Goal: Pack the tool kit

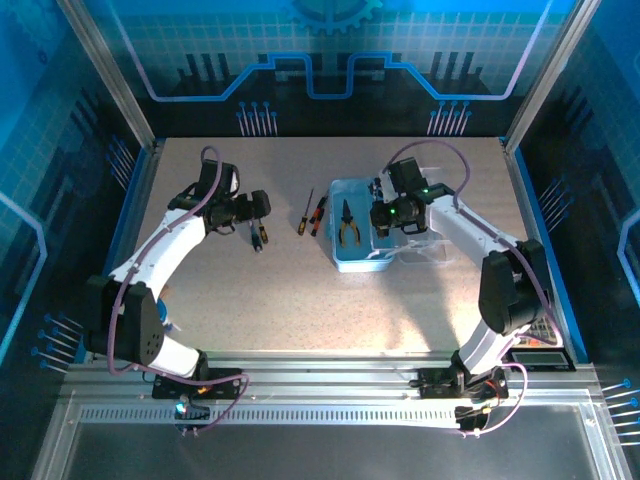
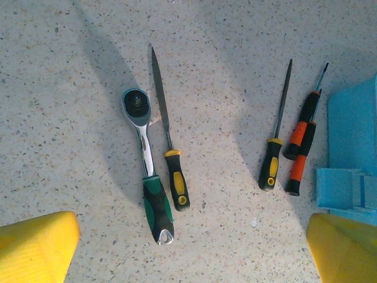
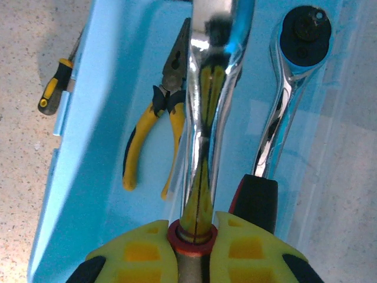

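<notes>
**Top view.** The left gripper (image 1: 257, 212) is hovering over the left half of the table (image 1: 250, 310), with its jaws standing wide apart. The right gripper (image 1: 390, 215) is hanging over the light-blue case (image 1: 350, 262), which is sitting right of the table's centre.

**Left wrist view.** The yellow fingertips (image 2: 35, 247) are framing the two bottom corners, and nothing is lying between them but bare tabletop and the end of a ratchet's handle. The green-handled ratchet (image 2: 144, 159) and a pointed tool (image 2: 171, 153) with a yellow-and-black handle are lying side by side ahead of them. Further right, a yellow-and-black screwdriver (image 2: 274, 156) is lying near two orange-and-black screwdrivers (image 2: 301, 138). These two are touching each other and lying just beside the case.

**Right wrist view.** The jaws are clamping a chrome tool (image 3: 203, 118) at its red collar and holding it above the case. The pliers (image 3: 153, 135) are lying on the case floor to the left of the chrome tool. A second ratchet (image 3: 288, 88), with a black-and-red handle, is lying to its right. Whether the second ratchet is resting on the case floor or on the clear lid cannot be told.
</notes>
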### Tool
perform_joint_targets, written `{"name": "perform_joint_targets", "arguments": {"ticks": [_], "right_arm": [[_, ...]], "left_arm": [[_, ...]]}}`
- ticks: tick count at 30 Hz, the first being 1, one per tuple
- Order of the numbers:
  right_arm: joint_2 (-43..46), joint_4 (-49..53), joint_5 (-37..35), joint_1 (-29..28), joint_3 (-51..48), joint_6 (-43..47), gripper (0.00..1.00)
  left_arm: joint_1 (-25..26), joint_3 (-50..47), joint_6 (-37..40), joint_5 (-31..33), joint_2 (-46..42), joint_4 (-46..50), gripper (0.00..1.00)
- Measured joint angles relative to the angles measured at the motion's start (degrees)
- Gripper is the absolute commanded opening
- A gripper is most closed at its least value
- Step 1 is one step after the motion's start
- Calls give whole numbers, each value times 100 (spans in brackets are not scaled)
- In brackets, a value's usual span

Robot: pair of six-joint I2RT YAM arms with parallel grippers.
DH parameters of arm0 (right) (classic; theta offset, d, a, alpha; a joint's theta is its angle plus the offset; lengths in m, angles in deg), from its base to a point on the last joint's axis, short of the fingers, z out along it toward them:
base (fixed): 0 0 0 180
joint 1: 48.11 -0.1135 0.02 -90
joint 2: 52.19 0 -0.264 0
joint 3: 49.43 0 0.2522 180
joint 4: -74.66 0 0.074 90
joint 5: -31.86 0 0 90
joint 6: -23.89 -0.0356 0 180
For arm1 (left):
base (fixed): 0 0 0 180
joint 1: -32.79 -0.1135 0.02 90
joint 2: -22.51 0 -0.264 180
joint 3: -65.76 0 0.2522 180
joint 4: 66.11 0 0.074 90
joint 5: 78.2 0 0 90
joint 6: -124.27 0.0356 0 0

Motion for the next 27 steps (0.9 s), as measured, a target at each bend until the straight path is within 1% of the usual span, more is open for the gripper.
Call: {"name": "perform_joint_targets", "arguments": {"ticks": [4, 6, 18, 20, 23, 27], "right_arm": [[-85, -4, 2, 0, 9, -2, 0], [-151, -7, 2, 0, 44, -2, 2], [-306, -13, 4, 37, 127, -22, 19], [-306, -15, 9, 37, 127, -22, 25], [-306, -22, 9, 35, 129, -17, 30], [-306, -24, 26, 35, 195, -20, 34]], "left_arm": [[0, 0, -2, -7, 22, -22, 99], [0, -2, -2, -22, 37, -37, 99], [0, -15, -2, -87, 61, -55, 99], [0, -15, -2, -109, 61, -55, 99], [0, -15, -2, -111, 61, -55, 99], [0, -15, -2, -116, 61, -55, 99]]}}
